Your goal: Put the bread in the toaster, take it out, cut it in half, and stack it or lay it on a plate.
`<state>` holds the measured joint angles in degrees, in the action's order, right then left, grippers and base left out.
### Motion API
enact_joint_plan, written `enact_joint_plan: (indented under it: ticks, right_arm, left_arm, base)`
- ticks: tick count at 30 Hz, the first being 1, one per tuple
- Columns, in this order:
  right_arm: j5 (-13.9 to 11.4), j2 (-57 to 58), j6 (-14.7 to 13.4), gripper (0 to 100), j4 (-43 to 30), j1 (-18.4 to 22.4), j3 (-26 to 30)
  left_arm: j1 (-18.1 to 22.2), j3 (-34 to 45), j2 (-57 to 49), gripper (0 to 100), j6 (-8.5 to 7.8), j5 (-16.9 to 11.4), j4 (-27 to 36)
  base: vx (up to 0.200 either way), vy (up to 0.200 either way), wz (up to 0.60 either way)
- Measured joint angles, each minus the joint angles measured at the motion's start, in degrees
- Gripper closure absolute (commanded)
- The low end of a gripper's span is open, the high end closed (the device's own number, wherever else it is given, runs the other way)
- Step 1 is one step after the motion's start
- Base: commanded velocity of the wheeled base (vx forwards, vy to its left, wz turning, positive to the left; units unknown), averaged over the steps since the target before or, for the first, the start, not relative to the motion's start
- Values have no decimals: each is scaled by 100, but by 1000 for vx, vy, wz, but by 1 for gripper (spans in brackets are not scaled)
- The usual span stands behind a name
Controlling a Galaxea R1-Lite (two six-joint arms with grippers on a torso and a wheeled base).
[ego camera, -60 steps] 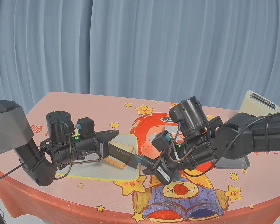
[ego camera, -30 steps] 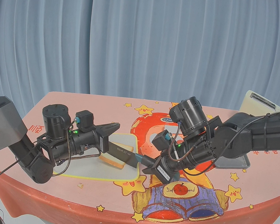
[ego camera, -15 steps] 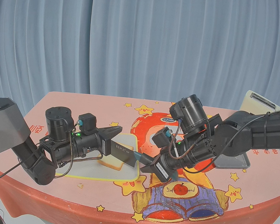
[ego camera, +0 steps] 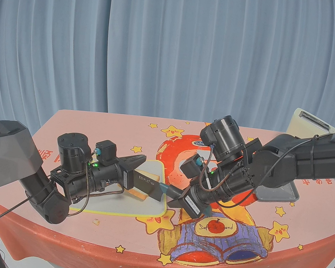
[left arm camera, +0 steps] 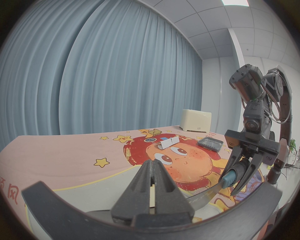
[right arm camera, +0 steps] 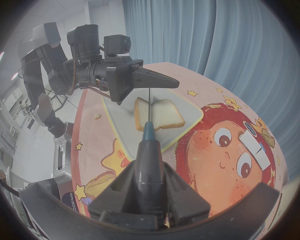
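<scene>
Scene at the cutting stage. A table (ego camera: pixel 108 127) covered with a pink cloth printed with stars and a large cartoon figure stands before a pleated blue-grey curtain (ego camera: pixel 185 50); the left wrist view also shows a white wall and a panelled ceiling with a lit panel (left arm camera: pixel 237 2). A pale cutting board (ego camera: pixel 115 204) with a yellow border lies toward the front left corner of the table, and the bread (right arm camera: pixel 159 117), a single white slice, rests on it. The right end effector (ego camera: pixel 172 193) is clenched on the teal handle of the knife (ego camera: pixel 146 182), whose blade stands edge-on across the middle of the slice; whether the slice is cut through cannot be told. The left end effector (ego camera: pixel 136 161) hovers over the board's far side just above the bread, its fingers pressed together and grasping nothing. The cream toaster (ego camera: pixel 310 124) stands at the far right corner, and a shallow metal tray (ego camera: pixel 284 195) lies in front of it near the right edge. A small white strip (right arm camera: pixel 254 150) lies on the cartoon's face, and a crumb (ego camera: pixel 96 222) lies on the cloth between the board and the front edge.
</scene>
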<state>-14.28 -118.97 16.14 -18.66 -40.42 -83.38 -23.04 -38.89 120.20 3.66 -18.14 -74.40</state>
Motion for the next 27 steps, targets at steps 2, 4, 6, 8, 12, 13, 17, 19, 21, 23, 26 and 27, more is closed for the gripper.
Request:
enact_joint_plan:
  ticks: [2, 4, 6, 8, 12, 13, 17, 19, 21, 23, 26, 27]
  right_arm:
    - [2, -7, -2, 100, 2, -1, -2]
    - [7, -13, -2, 100, 9, -4, 4]
    - [18, -20, -2, 100, 17, -6, 32]
    - [21, -29, -2, 100, 22, -4, 56]
    - [22, -49, 0, 100, 22, -6, 50]
    - [22, -52, -2, 100, 11, -10, 21]
    - [40, -66, -2, 100, -49, -39, -112]
    - [45, -68, -5, 100, -74, -50, -189]
    - [45, -68, -5, 100, -79, -61, -226]
    - [40, -71, -7, 100, -73, -63, -230]
    - [34, -71, -5, 100, -11, -52, -154]
    - [27, -71, -5, 100, 6, -41, -126]
  left_arm:
    - [2, 0, 67, 100, 0, -2, -122]
    - [4, -11, 130, 100, 4, -4, -223]
    - [4, -33, 174, 100, 4, -11, -243]
    - [2, -46, 194, 100, 4, -15, -245]
    - [4, -35, 212, 100, 6, -13, -238]
    - [6, -28, 216, 100, 9, -13, -238]
    - [24, 0, 235, 100, 9, -6, -227]
    - [28, 11, 243, 100, 9, -4, -229]
    - [28, 16, 249, 100, 9, 0, -224]
    - [26, 17, 254, 100, 9, 2, -224]
    - [22, 6, 246, 100, 9, -6, -207]
    - [22, -5, 243, 100, 11, -11, -199]
  base:
    - [0, 0, 0]
    - [0, 0, 0]
    - [0, 0, 0]
    - [0, 0, 0]
    - [0, 0, 0]
    - [0, 0, 0]
    - [0, 0, 0]
    - [0, 0, 0]
    - [0, 0, 0]
    - [0, 0, 0]
    - [0, 0, 0]
    - [0, 0, 0]
